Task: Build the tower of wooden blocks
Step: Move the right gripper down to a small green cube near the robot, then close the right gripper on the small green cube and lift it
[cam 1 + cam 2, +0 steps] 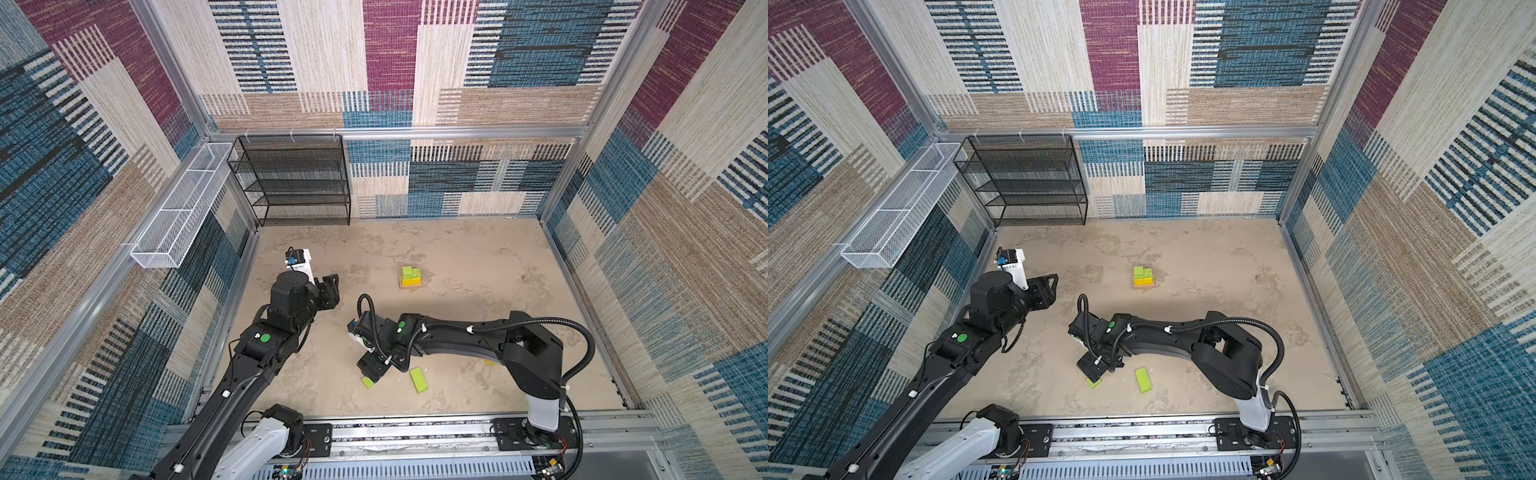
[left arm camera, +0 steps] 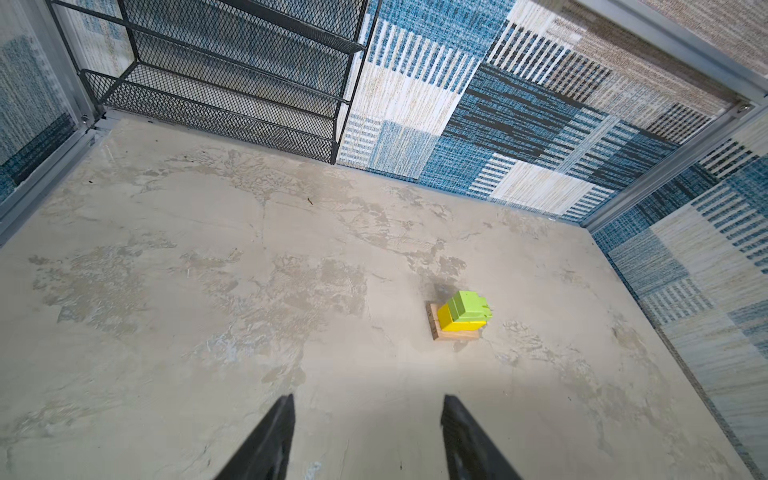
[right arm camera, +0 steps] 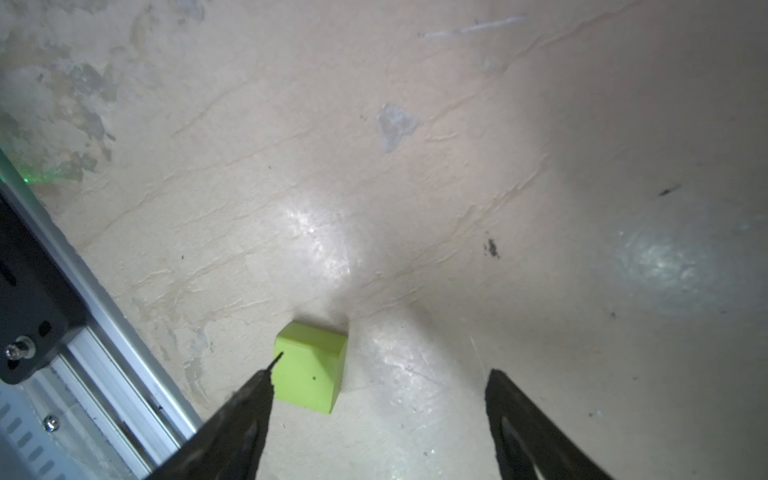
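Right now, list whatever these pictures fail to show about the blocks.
- Small lime-green wooden block: in both top views the right tool covers most of it.
- Small yellow piece: in a top view the right arm hides most; shape unclear.
- Stack of tan, yellow and lime-green wooden blocks: too small in both top views to count pieces.

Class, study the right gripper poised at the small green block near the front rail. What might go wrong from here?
1. The small green block sits off-centre in the open right gripper, close to one finger; closing may shove or twist it rather than grip it squarely.
2. The long green piece lies close by; the arm could nudge it.
3. The tower has a stepped green top, so a careless placement might topple it.
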You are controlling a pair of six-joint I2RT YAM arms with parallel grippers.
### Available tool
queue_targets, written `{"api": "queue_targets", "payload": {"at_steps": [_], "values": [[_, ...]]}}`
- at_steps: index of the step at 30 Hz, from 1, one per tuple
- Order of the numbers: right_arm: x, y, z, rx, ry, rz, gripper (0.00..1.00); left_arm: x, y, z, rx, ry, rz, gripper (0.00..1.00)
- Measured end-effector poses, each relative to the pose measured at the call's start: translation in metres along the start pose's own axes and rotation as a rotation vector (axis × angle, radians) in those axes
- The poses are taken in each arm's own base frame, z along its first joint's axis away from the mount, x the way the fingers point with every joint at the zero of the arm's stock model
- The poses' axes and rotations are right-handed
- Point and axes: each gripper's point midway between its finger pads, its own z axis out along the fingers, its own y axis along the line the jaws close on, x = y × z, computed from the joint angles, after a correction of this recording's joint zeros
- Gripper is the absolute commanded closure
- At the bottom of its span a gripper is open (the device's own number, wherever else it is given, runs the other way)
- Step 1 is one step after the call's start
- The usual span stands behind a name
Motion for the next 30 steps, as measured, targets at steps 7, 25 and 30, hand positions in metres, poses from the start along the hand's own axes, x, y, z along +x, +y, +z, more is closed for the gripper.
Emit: {"api": "queue_targets", "payload": {"at_steps": [7, 25, 30], "values": [[0.018, 0.016, 0.011, 0.006, 0.079, -0.050, 0.28, 0.001, 0.004, 0.000, -0.009, 0.000, -0.004, 0.40], [0.028, 0.026, 0.020, 0.011, 0.114, -0.012, 0.46, -0.001, 0.006, -0.005, -0.008, -0.016, -0.010, 0.40], [0.023, 0.029, 0.021, 0.001, 0.097, 0.015, 0.47, -0.001, 0.007, -0.005, -0.010, -0.016, -0.011, 0.40]]}}
